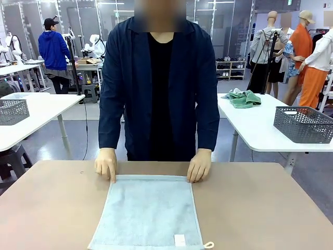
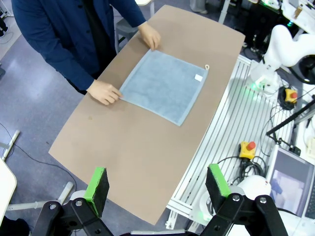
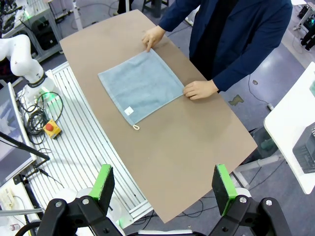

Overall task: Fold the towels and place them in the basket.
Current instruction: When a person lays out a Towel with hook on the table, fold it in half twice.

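Brown tabletop (image 1: 47, 208) carries the pale blue towel (image 1: 148, 213), flat at centre, w/ a person's hand (image 1: 106, 164) on each far corner. Left gripper (image 2: 157, 172) & right gripper (image 3: 163, 172) hang well above, fingers apart, empty. Terry looks soft, light, floppy; prob. best pinched at the near corners.
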`<state>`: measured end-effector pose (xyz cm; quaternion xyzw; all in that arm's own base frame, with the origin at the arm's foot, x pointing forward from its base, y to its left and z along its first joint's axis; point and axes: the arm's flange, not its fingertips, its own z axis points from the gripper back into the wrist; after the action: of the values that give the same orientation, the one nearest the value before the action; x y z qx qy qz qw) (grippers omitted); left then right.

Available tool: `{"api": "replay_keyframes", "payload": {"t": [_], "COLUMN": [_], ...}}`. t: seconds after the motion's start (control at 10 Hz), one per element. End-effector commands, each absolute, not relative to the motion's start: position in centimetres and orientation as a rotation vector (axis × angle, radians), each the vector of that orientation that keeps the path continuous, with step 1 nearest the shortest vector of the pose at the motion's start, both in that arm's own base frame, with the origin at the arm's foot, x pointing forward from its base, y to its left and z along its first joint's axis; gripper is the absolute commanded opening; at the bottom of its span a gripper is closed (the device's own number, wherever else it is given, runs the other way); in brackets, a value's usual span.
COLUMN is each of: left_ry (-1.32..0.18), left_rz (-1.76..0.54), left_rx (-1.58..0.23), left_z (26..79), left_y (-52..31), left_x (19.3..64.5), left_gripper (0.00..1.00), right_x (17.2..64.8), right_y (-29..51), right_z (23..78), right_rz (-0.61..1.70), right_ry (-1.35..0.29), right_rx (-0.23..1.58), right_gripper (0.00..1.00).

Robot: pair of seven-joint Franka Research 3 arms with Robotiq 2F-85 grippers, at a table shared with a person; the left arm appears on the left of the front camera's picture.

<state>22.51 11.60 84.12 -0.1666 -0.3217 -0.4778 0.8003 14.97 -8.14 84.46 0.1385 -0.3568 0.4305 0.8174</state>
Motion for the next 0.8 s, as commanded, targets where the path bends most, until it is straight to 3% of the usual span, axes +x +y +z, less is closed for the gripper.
{"api": "replay_keyframes", "payload": {"t": [0.0,0.7], "left_ry": [-0.695,-0.687], "left_rz": [-1.041,-1.06], "left_rx": [-0.365,-0.331], "left_z": [84.14,84.32], "left_y": [11.33,10.74], "left_x": [22.32,22.57], "left_gripper": [1.0,1.0], "right_x": [15.04,15.53], "right_y": [-8.0,-7.3], "right_z": [84.42,84.62], "right_rz": [0.933,0.961], "right_ry": [-0.765,-0.737], "right_rx": [0.3,0.275], "right_gripper": [1.0,1.0]}}
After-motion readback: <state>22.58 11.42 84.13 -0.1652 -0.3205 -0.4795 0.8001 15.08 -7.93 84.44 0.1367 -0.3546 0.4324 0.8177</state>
